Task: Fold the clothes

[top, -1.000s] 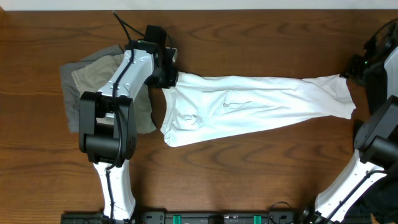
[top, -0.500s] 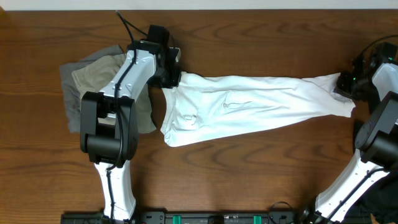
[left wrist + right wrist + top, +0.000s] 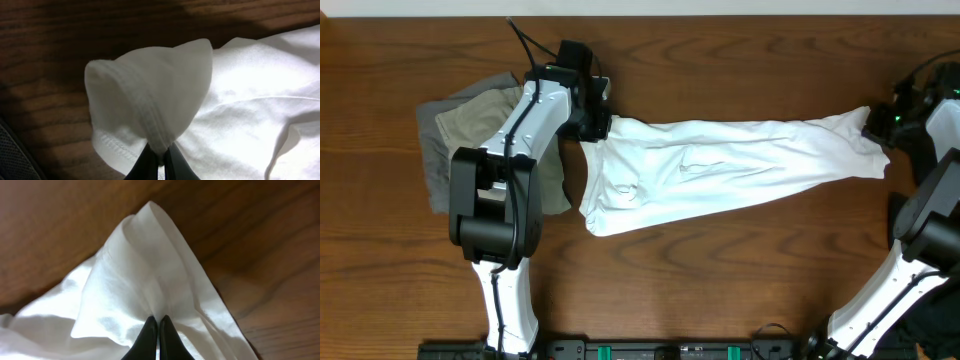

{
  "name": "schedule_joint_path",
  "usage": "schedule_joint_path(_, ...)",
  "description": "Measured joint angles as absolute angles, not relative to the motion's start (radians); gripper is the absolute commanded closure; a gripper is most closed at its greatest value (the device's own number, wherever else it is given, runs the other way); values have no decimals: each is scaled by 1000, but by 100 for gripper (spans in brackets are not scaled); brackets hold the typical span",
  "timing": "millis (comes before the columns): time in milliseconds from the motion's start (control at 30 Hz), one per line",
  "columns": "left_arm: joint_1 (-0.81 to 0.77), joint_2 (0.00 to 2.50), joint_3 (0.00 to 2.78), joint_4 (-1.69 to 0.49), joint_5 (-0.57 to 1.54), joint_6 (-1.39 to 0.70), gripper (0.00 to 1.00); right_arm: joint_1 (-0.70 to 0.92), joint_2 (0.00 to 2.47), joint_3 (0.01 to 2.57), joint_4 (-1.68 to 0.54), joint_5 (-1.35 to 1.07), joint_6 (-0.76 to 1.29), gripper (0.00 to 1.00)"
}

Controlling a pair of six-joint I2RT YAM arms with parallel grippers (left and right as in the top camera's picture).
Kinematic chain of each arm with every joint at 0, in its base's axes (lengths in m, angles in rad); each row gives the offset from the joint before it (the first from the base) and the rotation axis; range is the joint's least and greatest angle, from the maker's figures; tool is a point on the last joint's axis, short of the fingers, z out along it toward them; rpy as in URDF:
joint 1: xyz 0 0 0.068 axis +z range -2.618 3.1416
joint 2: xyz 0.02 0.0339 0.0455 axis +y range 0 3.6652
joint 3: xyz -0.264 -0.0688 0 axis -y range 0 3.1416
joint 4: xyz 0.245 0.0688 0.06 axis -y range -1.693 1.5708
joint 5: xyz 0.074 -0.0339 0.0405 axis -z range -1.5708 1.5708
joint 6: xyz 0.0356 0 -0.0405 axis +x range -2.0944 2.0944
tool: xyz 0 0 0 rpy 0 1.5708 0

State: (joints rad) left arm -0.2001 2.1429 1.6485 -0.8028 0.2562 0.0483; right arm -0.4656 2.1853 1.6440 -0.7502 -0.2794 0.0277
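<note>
Overhead, your left pincer (image 3: 597,127) clamps the long white fabric T-shirt (image 3: 720,170) at nine o'clock; your right pincer (image 3: 875,124) clamps its three o'clock end.

Dark wooden table

The table (image 3: 720,280) fills nearly the whole overhead view, its brown grain running left to right (a soft sheen shows on it in the right wrist view); a pale strip (image 3: 720,6) borders its far edge, a black rail (image 3: 570,351) its near edge.
</note>
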Motion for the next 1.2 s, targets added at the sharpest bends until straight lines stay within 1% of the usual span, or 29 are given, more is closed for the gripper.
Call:
schedule_joint_path(333,-200,2143,1649,-781,263,48,94,-559,2185,1679,-730,-389,45,99)
schedule_joint_path(800,-203,2143,1649,-763,269,48,94,-567,2185,1679,-504,-456,96,99)
schedule_joint_path(900,-205,2143,1649,-757,274,48,94,-566,2185,1679,-468,-459,99,97)
schedule_joint_path(933,-205,2143,1649,-757,276,48,94,-566,2185,1679,-463,-459,99,91)
schedule_joint_path(1033,-205,2143,1649,-755,277,48,94,-564,2185,1681,-461,-455,106,61)
schedule_joint_path(1100,-204,2143,1649,-755,277,48,94,-564,2185,1683,-480,-452,108,45)
schedule_joint_path(1133,-204,2143,1649,-755,276,48,94,-564,2185,1684,-493,-451,107,42)
schedule_joint_path(1200,-204,2143,1649,-755,276,48,94,-565,2185,1684,-529,-450,102,42)
